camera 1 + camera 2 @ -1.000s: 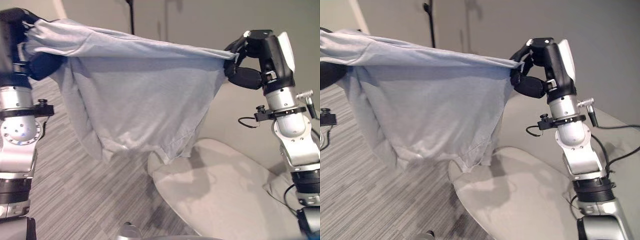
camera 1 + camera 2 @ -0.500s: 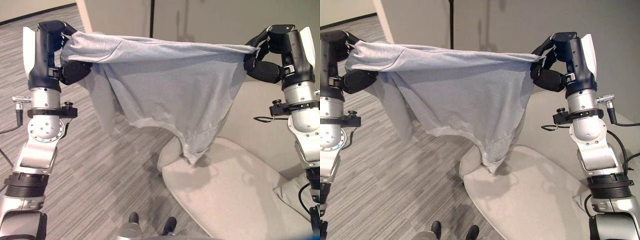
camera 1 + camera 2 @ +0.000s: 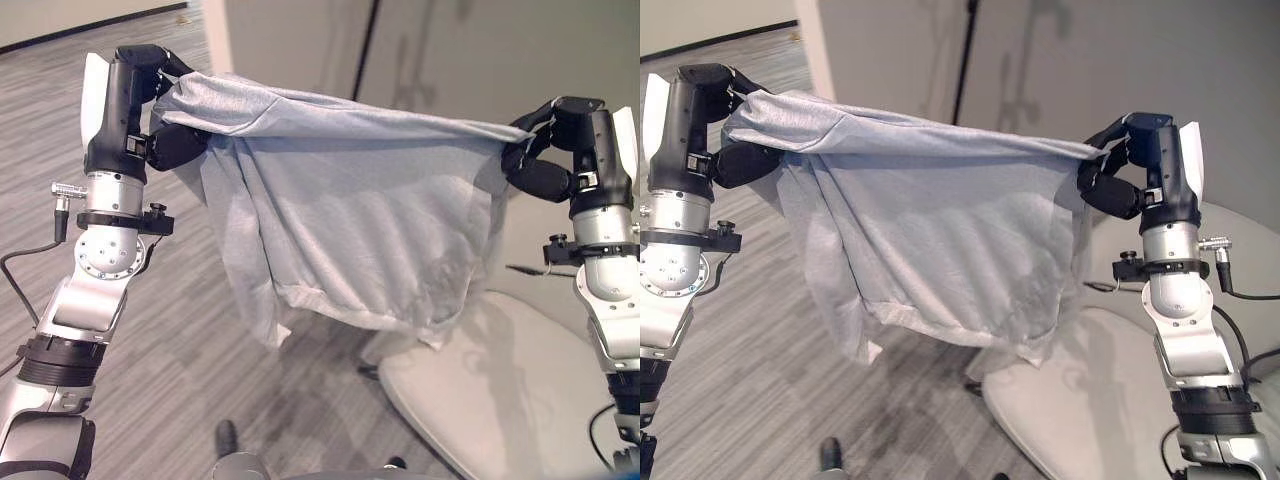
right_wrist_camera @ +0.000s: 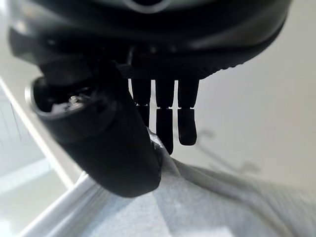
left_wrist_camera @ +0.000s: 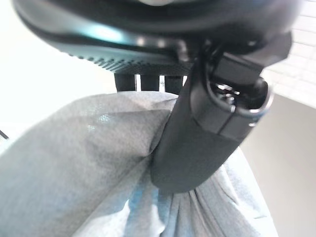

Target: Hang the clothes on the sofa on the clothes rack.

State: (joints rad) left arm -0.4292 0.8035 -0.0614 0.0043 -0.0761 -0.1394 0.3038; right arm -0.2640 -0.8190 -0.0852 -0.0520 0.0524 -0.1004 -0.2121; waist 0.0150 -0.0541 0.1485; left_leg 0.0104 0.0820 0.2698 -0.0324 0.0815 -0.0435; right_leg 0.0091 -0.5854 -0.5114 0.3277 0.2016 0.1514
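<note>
A light grey shirt hangs stretched in the air between both raised hands, its lower hem drooping over the floor and the sofa's edge. My left hand is shut on the shirt's left end, the cloth pinched under the thumb. Over on the other side, my right hand is shut on the shirt's right end, with the cloth caught between thumb and fingers. A thin dark pole of the clothes rack stands behind the shirt against the wall.
The pale grey sofa lies low at the right, its seat cushion under the shirt's right corner. Grey striped carpet covers the floor to the left. A white wall corner stands behind.
The camera view has swung to the left, so the sofa sits further right. The shirt stays stretched between both hands, its hem now swung right and hanging wider.
</note>
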